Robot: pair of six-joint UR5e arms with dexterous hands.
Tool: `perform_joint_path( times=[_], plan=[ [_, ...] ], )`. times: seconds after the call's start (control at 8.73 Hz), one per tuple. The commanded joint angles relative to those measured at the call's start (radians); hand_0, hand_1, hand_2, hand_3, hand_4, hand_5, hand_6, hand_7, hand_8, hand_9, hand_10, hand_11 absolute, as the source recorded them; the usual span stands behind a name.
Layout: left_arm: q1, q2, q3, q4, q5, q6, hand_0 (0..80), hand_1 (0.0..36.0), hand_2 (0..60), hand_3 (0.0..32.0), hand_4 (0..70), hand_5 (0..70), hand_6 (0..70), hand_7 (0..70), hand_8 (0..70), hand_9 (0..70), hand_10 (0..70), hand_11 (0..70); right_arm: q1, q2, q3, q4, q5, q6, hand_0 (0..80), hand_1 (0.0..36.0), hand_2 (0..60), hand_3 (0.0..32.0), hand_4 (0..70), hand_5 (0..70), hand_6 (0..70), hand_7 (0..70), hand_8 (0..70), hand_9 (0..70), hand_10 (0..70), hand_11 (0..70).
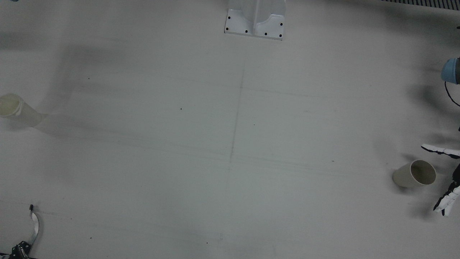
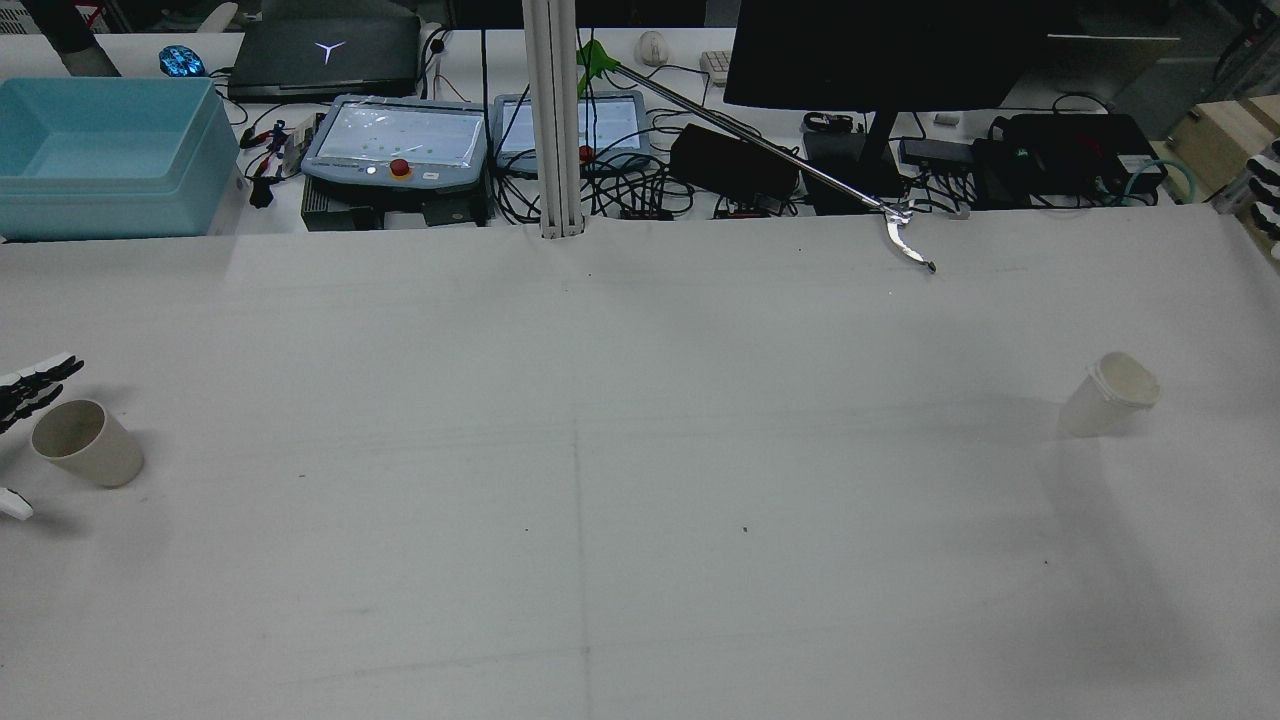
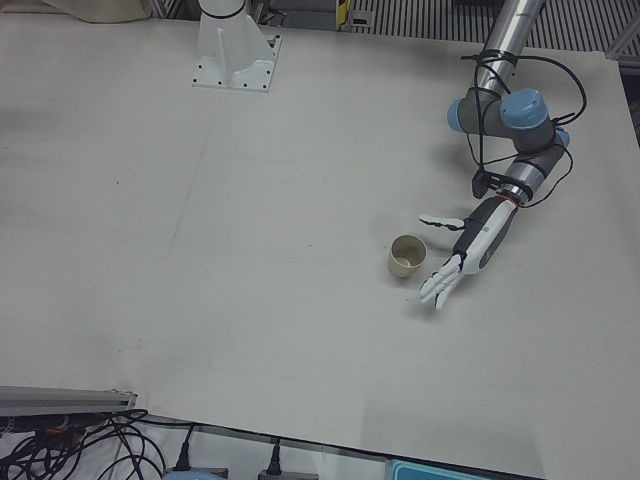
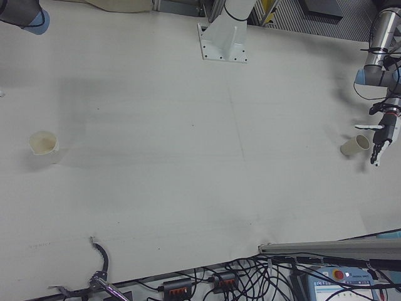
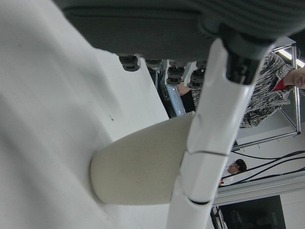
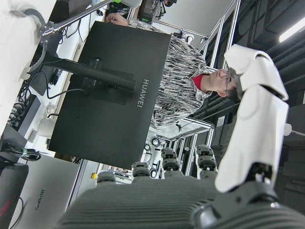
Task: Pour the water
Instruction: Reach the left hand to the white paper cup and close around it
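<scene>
A beige paper cup [image 1: 415, 173] [image 3: 407, 256] stands upright on the white table, on my left arm's side. My left hand [image 3: 470, 250] [image 1: 445, 176] is open right beside it. Its fingers [image 2: 40, 375] are spread on both sides of the cup without closing on it. The left hand view shows the cup [image 5: 138, 167] close behind one white finger [image 5: 214, 124]. A second, whitish cup [image 2: 1110, 393] [image 4: 44, 144] stands alone on the right arm's side. My right hand [image 2: 1266, 190] shows only at the rear view's right edge, raised off the table, open and holding nothing.
An arm pedestal [image 1: 256, 21] stands at the table's robot-side edge. A long grabber tool [image 2: 905, 235] reaches over the far edge. Beyond that edge are a blue bin [image 2: 100, 150], teach pendants, a monitor and cables. A person [image 6: 190, 81] stands behind the monitor.
</scene>
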Motion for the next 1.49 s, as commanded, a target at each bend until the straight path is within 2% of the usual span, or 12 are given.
perform_joint_path(
  times=[0.0, 0.11, 0.23, 0.46, 0.57, 0.69, 0.8, 0.92, 1.03, 1.15, 1.26, 1.38],
  plan=[
    [0.040, -0.026, 0.006, 0.018, -0.029, 0.000, 80.0, 29.6, 0.0, 0.0, 19.2, 0.0, 9.4, 7.2, 0.8, 0.0, 1.7, 6.0, 0.002, -0.002, -0.006, 0.000, -0.003, 0.002, 50.0, 22.4, 25.2, 0.0, 4.1, 5.6, 10.5, 8.4, 2.6, 4.3, 0.0, 0.0],
    [0.078, -0.026, 0.010, 0.016, -0.059, -0.003, 80.0, 30.0, 0.0, 0.0, 19.5, 0.0, 9.4, 7.2, 0.8, 0.0, 1.7, 6.0, 0.002, -0.002, -0.006, 0.000, -0.003, 0.003, 49.9, 22.3, 25.1, 0.0, 3.7, 5.5, 10.1, 7.4, 2.6, 4.2, 0.0, 0.0],
    [0.087, -0.028, 0.010, 0.015, -0.073, -0.007, 80.0, 28.9, 0.0, 0.0, 19.5, 0.0, 9.2, 6.9, 0.8, 0.0, 1.6, 5.7, 0.002, -0.008, -0.006, 0.000, -0.002, 0.003, 49.9, 22.4, 25.0, 0.0, 3.5, 5.6, 10.1, 7.6, 2.6, 4.3, 0.0, 0.0],
    [0.090, -0.043, 0.009, 0.020, -0.073, -0.011, 80.0, 28.4, 0.0, 0.0, 20.2, 0.0, 9.3, 6.9, 0.8, 0.0, 1.6, 5.7, 0.002, -0.017, -0.006, 0.001, 0.000, 0.005, 49.9, 22.4, 25.0, 0.0, 3.2, 5.5, 9.9, 7.5, 2.5, 4.1, 0.0, 0.0],
    [0.089, -0.061, 0.009, 0.031, -0.075, -0.014, 80.0, 29.5, 0.0, 0.0, 20.0, 5.4, 9.6, 7.3, 0.9, 0.0, 1.7, 5.9, 0.003, -0.020, -0.006, 0.002, 0.000, 0.005, 50.0, 22.4, 25.0, 0.0, 3.2, 5.5, 9.9, 7.3, 2.3, 4.0, 0.0, 0.0],
    [0.090, -0.080, 0.009, 0.051, -0.075, -0.034, 80.0, 30.1, 0.0, 0.0, 19.1, 26.2, 9.7, 7.7, 0.9, 0.1, 1.6, 5.9, 0.003, -0.025, -0.006, 0.002, 0.000, 0.005, 49.8, 22.3, 24.8, 0.0, 2.5, 5.5, 9.5, 6.3, 2.2, 3.8, 0.0, 0.0],
    [0.090, -0.095, 0.009, 0.069, -0.076, -0.046, 80.0, 30.6, 0.0, 0.0, 16.6, 70.0, 9.7, 7.7, 0.9, 0.1, 1.8, 6.1, 0.003, -0.025, -0.013, 0.006, 0.000, 0.008, 49.9, 22.2, 24.2, 0.0, 1.7, 5.5, 9.2, 5.5, 2.4, 4.1, 0.0, 0.0],
    [0.090, -0.098, 0.006, 0.077, -0.092, -0.051, 80.0, 28.8, 0.0, 0.0, 17.1, 70.0, 9.2, 7.1, 0.8, 0.0, 1.9, 5.8, 0.003, -0.025, -0.014, 0.006, 0.001, 0.008, 49.7, 22.2, 24.1, 0.0, 1.3, 5.4, 8.5, 3.6, 1.9, 3.6, 0.0, 0.0],
    [0.090, -0.098, 0.006, 0.101, -0.115, -0.074, 80.0, 27.8, 0.0, 0.0, 21.5, 70.0, 8.9, 7.1, 0.7, 0.0, 1.7, 5.3, 0.003, -0.025, -0.014, 0.006, 0.001, 0.008, 49.8, 22.3, 24.0, 0.0, 1.0, 5.3, 7.9, 2.1, 1.7, 3.5, 0.0, 0.0],
    [0.098, -0.098, 0.006, 0.107, -0.116, -0.085, 75.5, 25.9, 0.6, 0.0, 26.2, 70.0, 8.9, 7.8, 0.7, 0.1, 1.5, 4.6, 0.003, -0.025, -0.015, 0.006, 0.001, 0.009, 49.9, 22.5, 24.2, 0.0, 1.2, 5.3, 7.6, 1.0, 1.5, 3.5, 0.0, 0.0],
    [0.104, -0.100, 0.006, 0.118, -0.118, -0.097, 80.0, 31.5, 1.2, 0.0, 27.5, 70.0, 9.2, 8.6, 0.8, 0.3, 2.0, 5.7, 0.003, -0.025, -0.017, 0.006, 0.001, 0.012, 50.0, 22.6, 24.5, 0.0, 1.4, 5.4, 7.4, 0.4, 1.7, 3.8, 0.0, 0.0],
    [0.106, -0.100, 0.002, 0.121, -0.118, -0.100, 80.0, 36.0, 5.3, 0.0, 27.9, 70.0, 10.4, 10.0, 1.4, 0.6, 3.0, 8.3, 0.005, -0.025, -0.017, 0.006, 0.003, 0.015, 50.0, 22.6, 24.6, 0.0, 1.3, 5.3, 7.3, 0.3, 1.6, 3.7, 0.0, 0.0]
  ],
)
